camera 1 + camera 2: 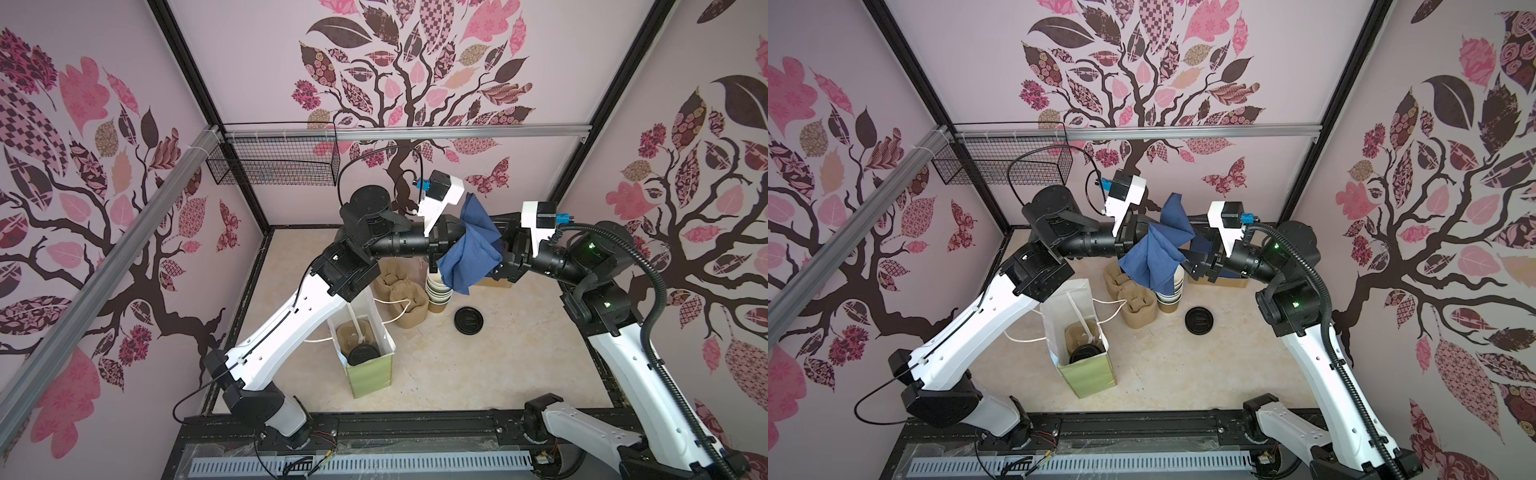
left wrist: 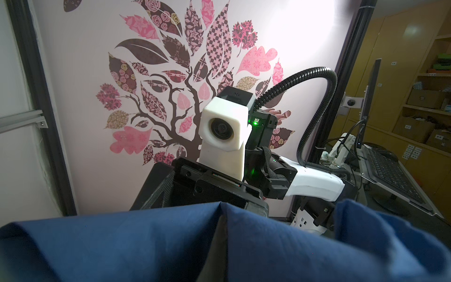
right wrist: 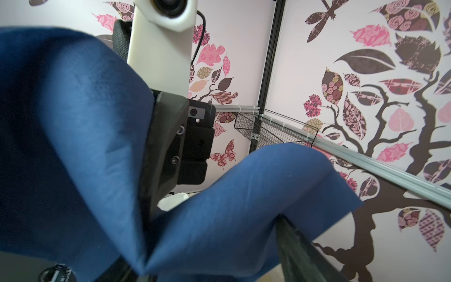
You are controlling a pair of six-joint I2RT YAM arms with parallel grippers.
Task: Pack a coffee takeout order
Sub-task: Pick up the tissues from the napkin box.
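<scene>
In both top views the navy napkin (image 1: 469, 249) hangs in the air between my two claws. It is above the stack of lidless cups (image 1: 438, 286) and well apart from the pale green bag (image 1: 370, 376). The bag stands open on the surface (image 1: 478, 374), with the pulp carrier (image 1: 353, 332) and the lidded cup (image 1: 362, 355) already inside.

My left claw (image 1: 446, 239) is pressed together on a fold of the napkin. My right claw (image 1: 509, 257) sits just beside the paper, and it is spread, not pinching.

From my left wrist, the napkin lies in loose folds that hide my fingertips. From my right wrist, it wraps around the left claw.

I judge the napkin light and limp, so it is likely to flop and snag on the bag's rim. I'd take one bunched fold near the top so it hangs narrow.
</scene>
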